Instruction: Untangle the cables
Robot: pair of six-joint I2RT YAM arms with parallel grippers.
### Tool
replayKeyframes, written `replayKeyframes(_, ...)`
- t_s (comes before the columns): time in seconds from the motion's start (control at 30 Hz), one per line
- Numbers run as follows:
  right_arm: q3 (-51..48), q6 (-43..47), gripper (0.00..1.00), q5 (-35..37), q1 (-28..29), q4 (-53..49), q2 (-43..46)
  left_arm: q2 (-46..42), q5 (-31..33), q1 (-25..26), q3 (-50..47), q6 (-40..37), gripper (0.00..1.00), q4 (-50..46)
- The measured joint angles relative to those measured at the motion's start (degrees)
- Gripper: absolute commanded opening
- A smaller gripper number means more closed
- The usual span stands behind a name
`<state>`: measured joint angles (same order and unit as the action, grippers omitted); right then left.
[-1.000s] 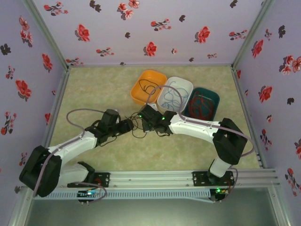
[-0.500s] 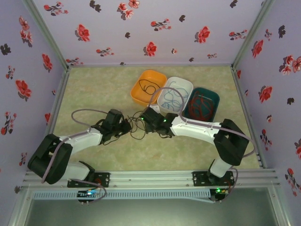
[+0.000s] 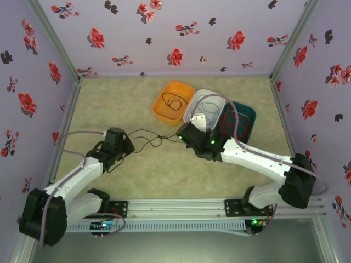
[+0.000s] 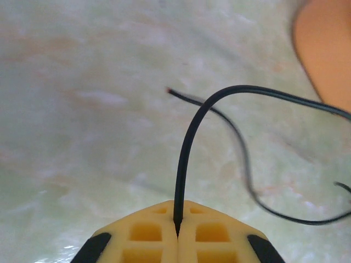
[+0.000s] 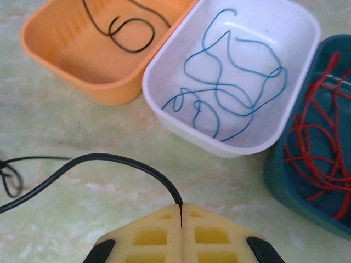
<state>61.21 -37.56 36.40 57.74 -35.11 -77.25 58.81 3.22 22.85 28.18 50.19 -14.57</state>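
Two grippers each hold a different thin black cable (image 4: pixel 187 143), the two tangled btwn them, low over the pale green marbled table top (image 3: pixel 109 104). We see the left gripper (image 4: pixel 177 233) w/ its yellow pads (image 4: pixel 145 235) pressed together, pinching the wire right at the seam. From there the wire rises, arcs to the right and runs out of frame, while a blurred black strand w/ a bare end lies on the table behind it. The right gripper (image 5: pixel 181 211) is clamped the same way, pads meeting on a black wire that curves up and off to the left; a small bunch of black wire sits at the left edge of that wrist view. From the top view the cables appear to span the gap btwn both grippers in a slack line, w/ a loop sagging near the left one. Three trays stand in a row just beyond the right gripper, side by side: an orange plastic tray (image 5: pixel 71 66) on the left, a white plastic tray (image 5: pixel 299 33) in the middle, a teal plastic tray (image 5: pixel 285 181) on the right. A black loop lies in the orange one; we can't tell if it joins either held wire. The thin blue cable (image 5: pixel 230 82) lies coiled in the white tray, the thin red cable (image 5: pixel 321 142) in the teal one.
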Motion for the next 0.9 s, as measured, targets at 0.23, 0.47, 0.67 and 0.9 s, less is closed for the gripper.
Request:
replayKeyframes(0.23, -0.35, 0.09, 0.0, 2.75, 0.0, -2.08, 5.81, -3.19, 1.09, -4.61, -0.94, -2.29, 0.0, -5.97)
replayKeyframes(0.47, -0.35, 1.53, 0.0, 3.54, -0.11, -2.75, 11.1, -3.17, 1.31, -6.97, -0.94, -4.04, 0.0, -8.09)
replayKeyframes(0.67, 0.59, 3.63, 0.0, 3.56, -0.96, -2.75, 11.91, -3.1, 0.96, -7.02, -0.94, -4.74, 0.0, -8.2)
replayKeyframes(0.9, 4.0, 6.71, 0.0, 3.74, -4.0, -0.22, 9.01, -2.91, -0.33, -7.13, -0.94, -5.46, 0.0, -8.11)
